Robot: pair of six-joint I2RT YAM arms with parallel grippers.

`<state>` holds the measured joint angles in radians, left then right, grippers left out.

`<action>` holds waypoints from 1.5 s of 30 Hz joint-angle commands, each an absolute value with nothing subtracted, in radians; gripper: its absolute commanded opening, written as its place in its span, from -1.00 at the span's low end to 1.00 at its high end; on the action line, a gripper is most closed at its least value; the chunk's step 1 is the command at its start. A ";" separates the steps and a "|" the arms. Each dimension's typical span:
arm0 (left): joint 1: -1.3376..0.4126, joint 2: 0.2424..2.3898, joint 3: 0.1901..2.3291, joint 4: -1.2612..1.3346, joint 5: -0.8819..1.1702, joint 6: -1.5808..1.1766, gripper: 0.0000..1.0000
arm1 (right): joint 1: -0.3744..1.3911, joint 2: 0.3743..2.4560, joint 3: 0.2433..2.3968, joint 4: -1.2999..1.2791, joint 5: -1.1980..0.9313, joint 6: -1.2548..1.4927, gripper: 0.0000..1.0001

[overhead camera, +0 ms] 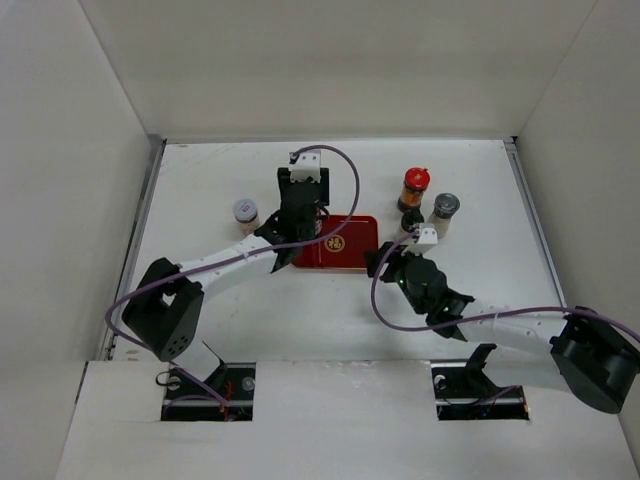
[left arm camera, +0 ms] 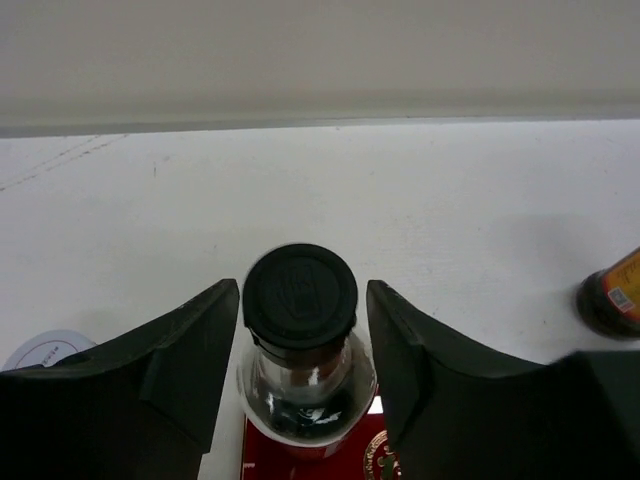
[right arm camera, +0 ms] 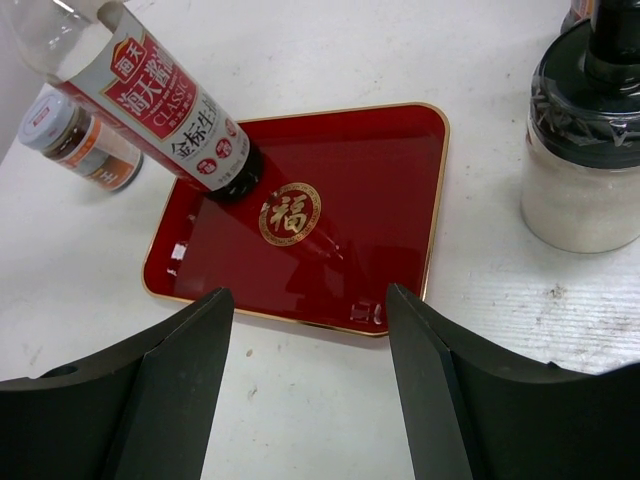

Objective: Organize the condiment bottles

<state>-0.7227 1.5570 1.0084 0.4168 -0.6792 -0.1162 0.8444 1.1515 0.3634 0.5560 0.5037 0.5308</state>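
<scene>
- Here, the tall clear bottle (right arm camera: 165, 100) is standing on the far-left corner of the red tray (right arm camera: 385, 190). Its red label is showing "CLASSIC" and the black characters 金标生抽.
- The left gripper (left arm camera: 303, 295) is hanging around the bottle's black cap with its jaws parted. One finger (left arm camera: 190, 350) is sitting on each side with a thin gap, so it is not clamping the cap.
- The tray is carrying a round gold emblem (right arm camera: 290, 213) reading 福.
- The white-lidded jar (overhead camera: 245, 211) is sitting on the table (overhead camera: 200, 180) just left of the tray. The red print on its lid is too small to read.
- The red-capped jar (overhead camera: 414, 186), grey-capped shaker (overhead camera: 444, 211) and small dark bottle (overhead camera: 410, 222) are clustering on the table right of the tray, with the red-capped jar farthest.
- The right gripper (right arm camera: 308, 305) is hovering at the tray's near edge, its jaws wide apart and holding nothing.
</scene>
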 commanded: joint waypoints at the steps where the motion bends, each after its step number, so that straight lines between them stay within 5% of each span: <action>1: -0.728 1.476 0.991 0.546 -0.719 -0.117 0.19 | 0.834 1.134 0.365 0.615 0.500 0.526 0.38; 5: -0.735 1.415 0.951 0.549 -0.735 -0.117 0.63 | 0.826 1.131 0.364 0.615 0.497 0.529 0.38; 8: -0.740 1.324 0.899 0.555 -0.765 -0.117 0.70 | 0.826 1.126 0.361 0.615 0.503 0.526 0.38; 17: -0.651 1.062 0.703 0.335 -0.858 -0.273 0.58 | 0.824 1.150 0.368 0.620 0.497 0.531 0.39; 22: -0.498 1.179 0.709 0.198 -0.689 -0.406 0.61 | 0.826 1.163 0.371 0.620 0.492 0.532 0.42; 33: -0.395 1.465 0.821 0.279 -0.660 -0.388 0.66 | 0.826 1.152 0.371 0.620 0.486 0.531 0.45; 45: -0.347 1.588 0.842 0.376 -0.634 -0.382 0.29 | 0.826 1.166 0.374 0.621 0.477 0.531 0.45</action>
